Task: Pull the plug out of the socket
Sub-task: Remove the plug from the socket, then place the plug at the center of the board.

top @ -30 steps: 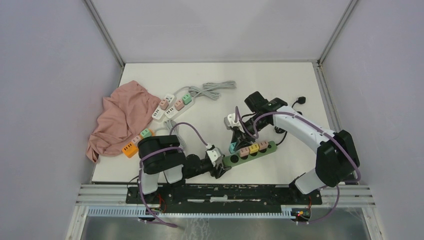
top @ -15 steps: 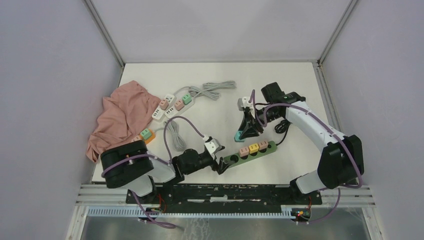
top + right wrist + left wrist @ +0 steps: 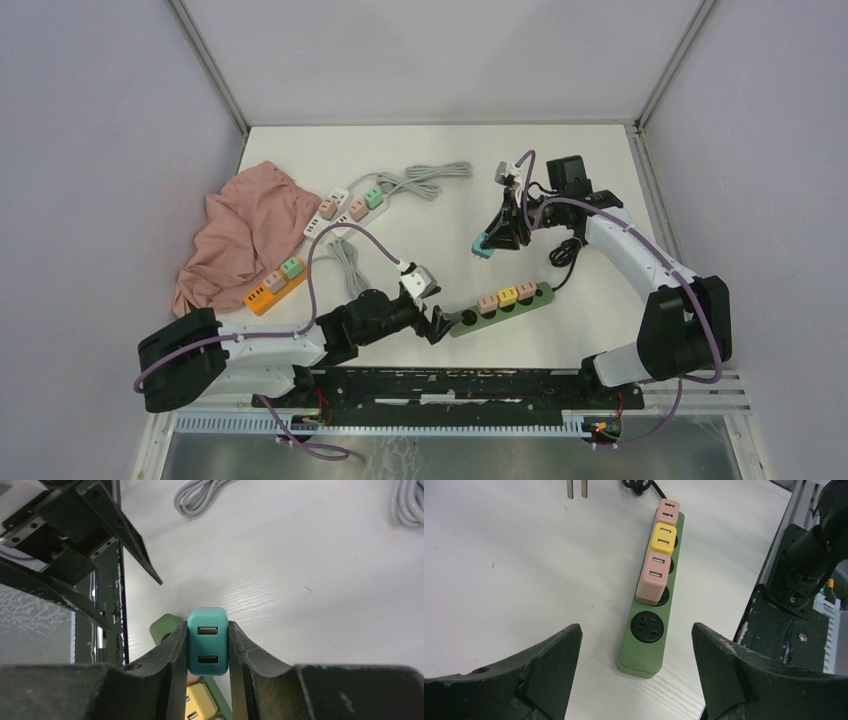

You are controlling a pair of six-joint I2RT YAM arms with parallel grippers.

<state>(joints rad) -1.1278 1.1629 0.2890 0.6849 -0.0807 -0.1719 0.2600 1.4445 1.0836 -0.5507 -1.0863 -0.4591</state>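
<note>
Teal plug is out of its socket, pinched in your right gripper above the table's middle.
Your left gripper is nearer the green power strip by the near edge. Its fingers are spread either side of the empty end, not touching, and the strip's long axis runs straight away from them. Pink plug, yellow plug and far pink plug sit seated, unobstructed.

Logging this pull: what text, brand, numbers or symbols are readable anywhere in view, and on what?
No readable text in any view.
On the teal plug: two blade slots, no printing visible.
On the green strip: no label or marking visible.
On the pink plugs and yellow plug: no markings visible.
On the white strips: too small to tell.
</note>
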